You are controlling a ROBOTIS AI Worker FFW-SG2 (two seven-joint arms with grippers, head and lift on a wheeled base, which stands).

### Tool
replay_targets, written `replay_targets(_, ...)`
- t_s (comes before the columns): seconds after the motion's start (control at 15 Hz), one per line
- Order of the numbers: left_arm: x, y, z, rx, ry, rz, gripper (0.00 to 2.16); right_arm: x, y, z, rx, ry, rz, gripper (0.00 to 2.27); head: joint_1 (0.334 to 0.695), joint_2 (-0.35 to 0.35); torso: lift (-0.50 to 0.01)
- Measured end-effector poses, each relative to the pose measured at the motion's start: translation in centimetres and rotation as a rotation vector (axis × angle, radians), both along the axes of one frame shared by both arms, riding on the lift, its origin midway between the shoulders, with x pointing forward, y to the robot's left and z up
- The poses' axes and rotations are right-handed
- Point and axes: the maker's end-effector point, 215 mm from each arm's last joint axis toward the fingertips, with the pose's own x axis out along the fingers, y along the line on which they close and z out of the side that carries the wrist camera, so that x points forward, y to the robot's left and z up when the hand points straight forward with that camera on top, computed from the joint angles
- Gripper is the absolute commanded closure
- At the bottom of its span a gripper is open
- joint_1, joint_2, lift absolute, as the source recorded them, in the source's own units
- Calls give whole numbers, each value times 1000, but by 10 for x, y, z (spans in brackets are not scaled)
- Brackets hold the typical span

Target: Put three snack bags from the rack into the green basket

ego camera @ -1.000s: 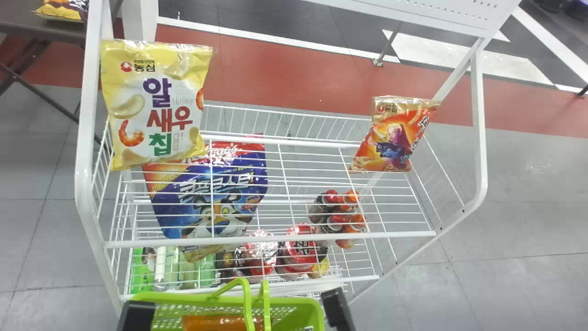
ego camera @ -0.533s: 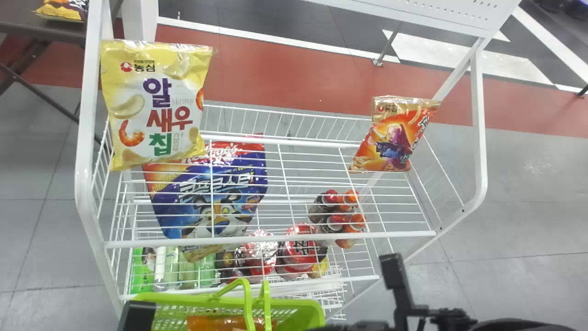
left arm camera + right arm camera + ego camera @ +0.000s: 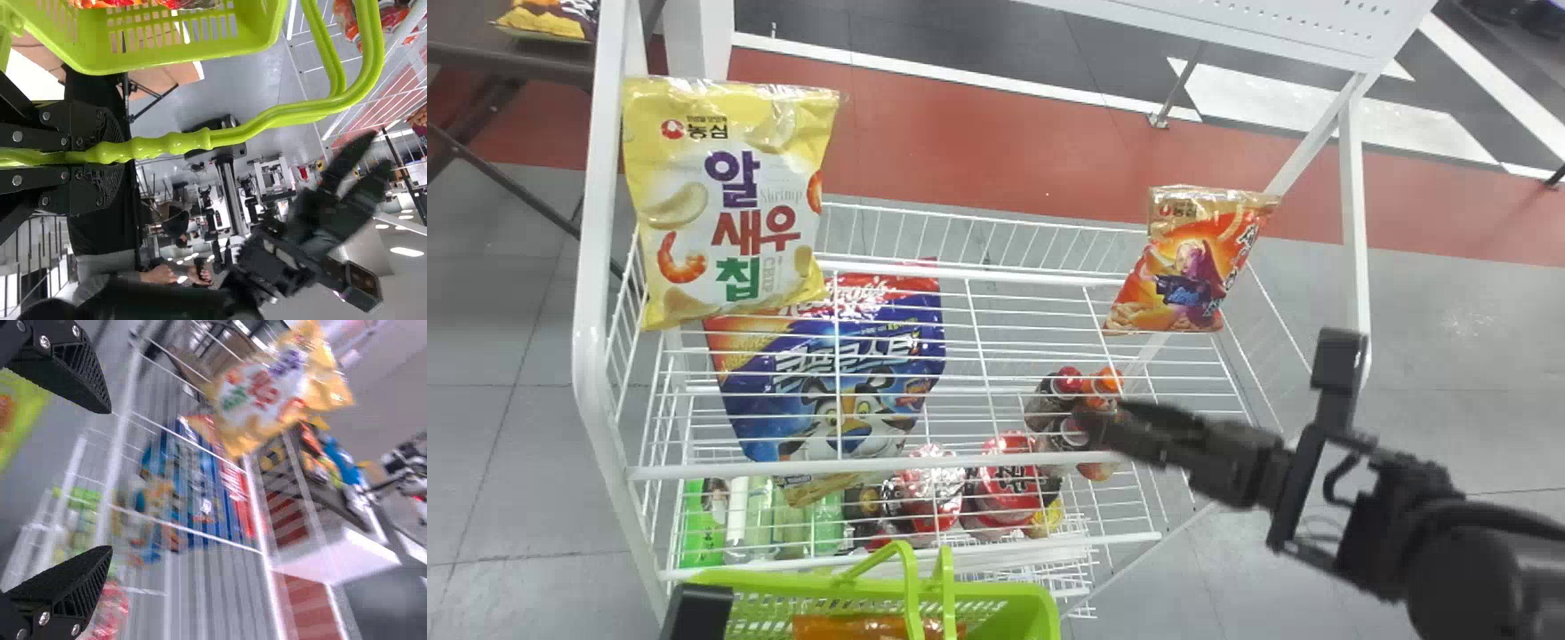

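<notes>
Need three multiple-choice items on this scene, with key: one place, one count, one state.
1. In the head view, the yellow snack bag is at the rack's:
A) right end
B) middle
C) left end

2. Bags on the upper shelf:
A) one
B) two
C) four

3. The left pincer is:
A) shut on the basket handles
B) open, holding nothing
C) shut on a bag

Key:
1 C: it stands beside the left post.
2 B: the yellow one, plus an orange snack bag.
3 A: the handles run between its fingers.
</notes>
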Motion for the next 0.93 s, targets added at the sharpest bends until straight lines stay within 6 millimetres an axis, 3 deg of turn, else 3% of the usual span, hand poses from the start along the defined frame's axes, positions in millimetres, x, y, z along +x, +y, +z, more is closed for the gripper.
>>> replay_targets(0.13, 0, -1, 0, -2, 2, 0, 1889, 51, -38, 21, -99, -148, -129, 130, 695, -350, 0)
replay_targets(0.47, -1, 2, -2, 2, 8, 2, 1889, 124, -102, 52, -248, -421, -353, 130, 695, -350, 0)
replay_targets(0.67, -2, 3, -5, 5, 16, 5, 1889, 144, -140, 52, -290, -517, -439, 130, 695, -350, 0)
replay_targets(0.93, -2, 5, -5, 2, 20, 10, 1889, 157, -155, 32, -345, -513, -484, 130, 695, -350, 0)
